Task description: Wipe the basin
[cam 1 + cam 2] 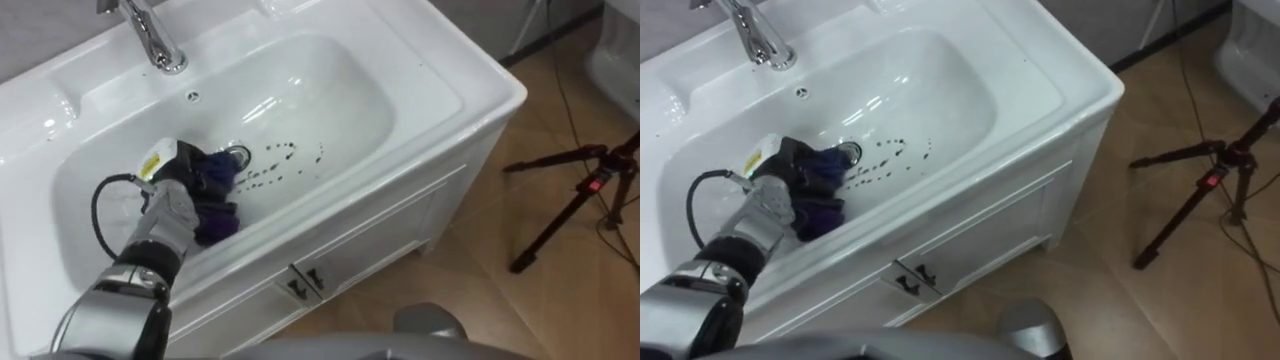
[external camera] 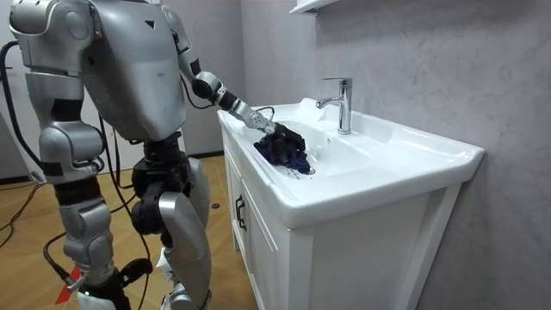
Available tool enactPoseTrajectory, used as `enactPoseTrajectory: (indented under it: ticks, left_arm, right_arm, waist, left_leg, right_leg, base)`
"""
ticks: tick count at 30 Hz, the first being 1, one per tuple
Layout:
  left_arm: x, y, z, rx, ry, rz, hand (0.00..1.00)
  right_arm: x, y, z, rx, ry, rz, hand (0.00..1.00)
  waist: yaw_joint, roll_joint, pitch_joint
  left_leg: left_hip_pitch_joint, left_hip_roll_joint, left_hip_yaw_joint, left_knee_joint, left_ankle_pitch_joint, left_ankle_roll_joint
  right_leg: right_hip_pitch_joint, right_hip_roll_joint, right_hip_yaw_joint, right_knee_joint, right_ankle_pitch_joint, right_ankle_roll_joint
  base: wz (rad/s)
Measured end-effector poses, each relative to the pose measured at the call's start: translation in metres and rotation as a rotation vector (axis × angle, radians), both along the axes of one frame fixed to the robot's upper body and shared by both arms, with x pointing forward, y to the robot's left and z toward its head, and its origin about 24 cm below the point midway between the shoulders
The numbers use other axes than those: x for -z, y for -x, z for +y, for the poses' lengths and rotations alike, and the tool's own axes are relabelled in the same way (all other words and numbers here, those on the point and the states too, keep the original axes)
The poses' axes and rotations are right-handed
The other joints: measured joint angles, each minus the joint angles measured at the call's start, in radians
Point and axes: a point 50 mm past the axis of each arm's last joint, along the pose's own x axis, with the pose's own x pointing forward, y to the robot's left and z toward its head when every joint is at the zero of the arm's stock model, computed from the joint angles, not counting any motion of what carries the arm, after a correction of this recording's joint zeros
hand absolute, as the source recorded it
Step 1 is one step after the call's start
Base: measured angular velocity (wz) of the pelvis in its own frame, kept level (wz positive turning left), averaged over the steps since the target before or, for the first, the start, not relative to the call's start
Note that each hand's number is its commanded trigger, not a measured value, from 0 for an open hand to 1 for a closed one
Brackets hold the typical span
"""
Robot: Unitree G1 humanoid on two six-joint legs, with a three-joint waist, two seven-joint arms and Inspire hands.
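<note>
The white basin [image 1: 340, 90] is set in a white vanity top, with a chrome faucet [image 1: 155, 40] at its back edge. My left hand [image 1: 172, 200] reaches down into the bowl from the lower left, its dark fingers curled on a dark blue-purple cloth [image 1: 218, 195]. The cloth lies bunched on the basin floor right beside the drain [image 1: 240, 154]. A trail of small dark spots [image 1: 275, 165] runs from the drain toward the right. In the room view I stand at the vanity's front, left hand [image 2: 269, 129] and cloth [image 2: 288, 153] inside the bowl.
The vanity cabinet has dark handles [image 1: 305, 280] on its front. A black tripod [image 1: 585, 195] with cables stands on the wooden floor to the right. A grey wall rises behind the faucet [image 2: 343, 103].
</note>
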Motion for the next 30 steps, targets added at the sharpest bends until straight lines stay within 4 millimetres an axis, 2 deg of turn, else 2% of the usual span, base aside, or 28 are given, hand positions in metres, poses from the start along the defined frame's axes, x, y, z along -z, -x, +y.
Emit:
enactPoseTrajectory:
  ticks: [4, 6, 9, 15, 25, 30]
  left_arm:
    - [-0.002, -0.006, -0.009, -0.07, 0.131, -0.046, 1.0]
    - [-0.008, -0.015, -0.017, -0.085, 0.195, -0.089, 1.0]
    - [-0.014, -0.023, -0.03, -0.074, 0.234, -0.127, 1.0]
    - [-0.023, -0.036, -0.064, -0.007, 0.323, -0.176, 1.0]
    - [-0.033, -0.046, -0.084, 0.015, 0.398, -0.203, 1.0]
    - [-0.039, -0.052, -0.093, 0.019, 0.446, -0.222, 1.0]
  right_arm:
    - [0.001, -0.01, 0.004, -0.055, 0.01, -0.006, 0.0]
    - [0.001, -0.012, 0.005, -0.088, 0.012, -0.002, 0.0]
    - [0.001, -0.012, 0.006, -0.094, 0.016, 0.009, 0.0]
    - [0.003, -0.016, 0.012, -0.143, 0.005, 0.015, 0.0]
    - [0.002, -0.037, 0.015, -0.142, 0.014, -0.044, 0.0]
    - [0.002, -0.041, 0.017, -0.114, 0.0, -0.062, 0.0]
  waist:
    - [-0.01, -0.026, 0.0003]
    - [-0.017, -0.037, 0.0]
    - [-0.033, -0.038, 0.0001]
    - [-0.039, -0.037, 0.0004]
    - [-0.052, -0.037, 0.0017]
    - [-0.058, -0.032, 0.0078]
  left_leg:
    - [-0.013, -0.007, 0.017, 0.0, 0.001, 0.002]
    - [-0.032, -0.009, 0.017, 0.0, 0.005, 0.007]
    - [-0.052, -0.014, 0.017, 0.001, 0.007, 0.01]
    - [-0.067, -0.015, 0.031, 0.0, 0.007, 0.011]
    - [-0.074, -0.014, 0.039, -0.002, 0.007, 0.012]
    - [-0.088, -0.013, 0.041, -0.001, 0.008, 0.013]
  right_leg:
    - [-0.027, -0.004, 0.017, 0.023, -0.007, 0.002]
    - [-0.044, -0.007, 0.016, 0.018, -0.004, 0.006]
    - [-0.055, -0.014, 0.012, 0.013, 0.001, 0.011]
    - [-0.06, -0.015, 0.012, 0.001, 0.007, 0.014]
    - [-0.057, -0.016, 0.009, -0.019, 0.013, 0.02]
    - [-0.06, -0.017, 0.004, -0.034, 0.02, 0.022]
  base:
    - [-0.1]
    - [0.08]
    - [0.04]
    - [-0.01]
    - [0.03]
    - [0.03]
